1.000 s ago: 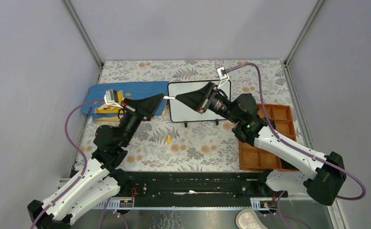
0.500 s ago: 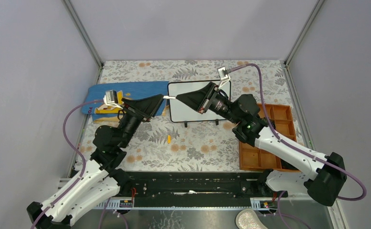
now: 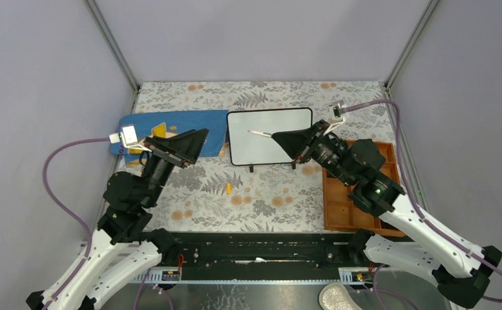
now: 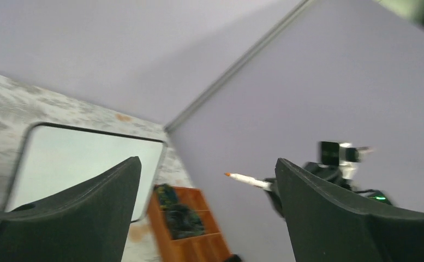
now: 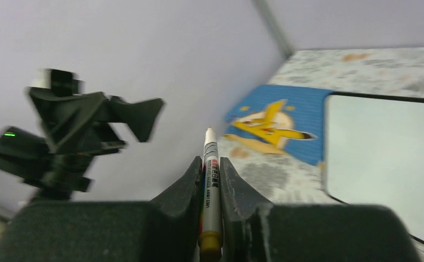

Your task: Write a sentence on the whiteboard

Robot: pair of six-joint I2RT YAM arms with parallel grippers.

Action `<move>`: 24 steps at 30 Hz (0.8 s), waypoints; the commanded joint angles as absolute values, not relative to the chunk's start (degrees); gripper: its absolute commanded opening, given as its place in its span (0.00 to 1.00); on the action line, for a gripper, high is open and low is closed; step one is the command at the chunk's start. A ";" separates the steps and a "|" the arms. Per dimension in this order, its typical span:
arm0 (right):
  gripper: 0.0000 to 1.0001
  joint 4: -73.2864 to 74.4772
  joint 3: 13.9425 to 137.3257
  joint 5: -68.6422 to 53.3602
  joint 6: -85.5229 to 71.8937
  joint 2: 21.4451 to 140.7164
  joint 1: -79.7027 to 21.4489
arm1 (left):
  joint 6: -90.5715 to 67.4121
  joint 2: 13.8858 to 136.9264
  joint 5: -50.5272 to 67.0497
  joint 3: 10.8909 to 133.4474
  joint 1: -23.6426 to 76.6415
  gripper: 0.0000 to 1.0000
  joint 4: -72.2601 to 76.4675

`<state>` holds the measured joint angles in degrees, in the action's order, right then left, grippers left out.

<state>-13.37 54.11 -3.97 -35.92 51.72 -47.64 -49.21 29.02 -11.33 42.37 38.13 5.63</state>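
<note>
The right fingers [image 5: 196,172] pinch the marker [image 5: 212,185], and the left fingers [image 4: 108,188] are wide and empty. The whiteboard [image 3: 261,152] looks blank. Next, the tip must touch it gently.

The whiteboard [image 3: 271,119] had a glossy, smooth white face inside a thin black frame that looked like plastic. Under it lay a tablecloth [image 3: 261,194] with a matt floral print (cloth or vinyl, hard to tell). Left of the whiteboard, the blue mat [image 3: 190,123] looked matt and finely ribbed. Right of it, the orange tray [image 3: 338,216] seemed wooden. Over the whiteboard, the marker [image 5: 212,191] had a smooth white plastic barrel, pinched between the matt black fingers [image 5: 187,183] of the right gripper [image 5: 212,160].
</note>
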 commanded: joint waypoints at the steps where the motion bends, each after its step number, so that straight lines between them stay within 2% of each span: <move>1: 0.00 3.47 55.45 11.33 -21.21 45.68 -47.90 | -29.52 30.95 -16.76 48.98 37.92 0.99 -8.73; 8: 0.00 10.18 53.67 25.08 -14.77 41.49 -47.90 | -15.93 37.66 -17.97 51.62 37.93 0.99 -15.55; 13: 0.00 10.87 51.74 28.66 -15.45 41.58 -47.90 | -16.75 45.10 -15.00 53.19 37.90 0.99 -17.38; 19: 0.00 10.21 49.75 28.91 -16.00 41.47 -47.90 | -26.19 48.00 -18.49 50.74 37.84 0.99 -11.04; 24: 0.00 8.16 48.80 27.29 -15.94 41.74 -47.88 | -24.13 49.21 -19.88 44.63 37.88 0.99 -2.00</move>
